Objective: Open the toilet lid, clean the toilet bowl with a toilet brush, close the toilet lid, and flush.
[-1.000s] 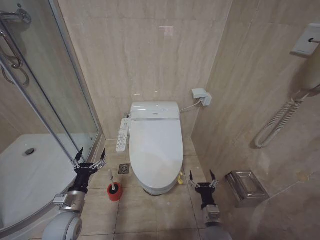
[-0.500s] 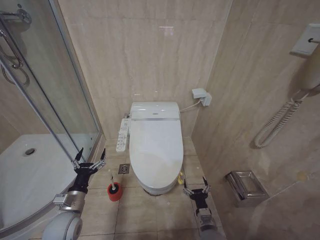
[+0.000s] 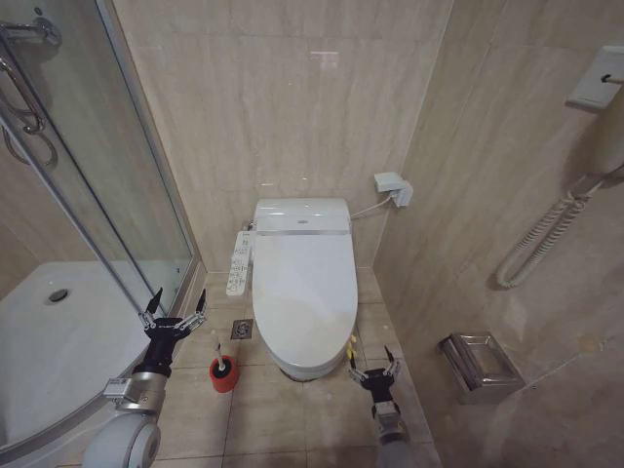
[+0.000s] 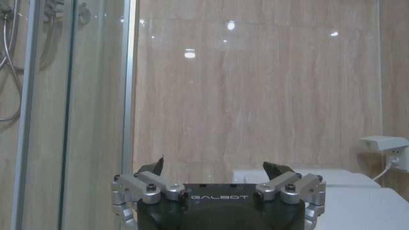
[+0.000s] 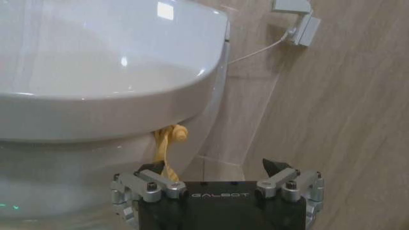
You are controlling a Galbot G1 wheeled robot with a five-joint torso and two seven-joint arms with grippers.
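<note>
The toilet lid (image 3: 302,292) is a glossy white oval lying shut over the toilet bowl, whose inside is hidden. The lid (image 5: 96,52) also fills much of the right wrist view, with a yellow tie (image 5: 167,139) hanging under its rim. The toilet brush (image 3: 221,363) stands in its red holder cup (image 3: 223,375) on the floor left of the toilet. My right gripper (image 3: 374,369) hangs open, empty, just right of the toilet's front, near the yellow tie (image 3: 352,346). My left gripper (image 3: 175,314) is open and empty above and left of the brush.
A glass shower enclosure with a white tray (image 3: 58,341) takes up the left side. A control panel (image 3: 240,261) sticks out on the toilet's left. A wall socket (image 3: 393,185) and a chrome paper holder (image 3: 480,363) are on the right wall. A floor drain (image 3: 242,330) lies beside the toilet.
My right gripper has moved down and a little left, from by the right wall to close beside the toilet's front rim. The left arm has stayed still.
</note>
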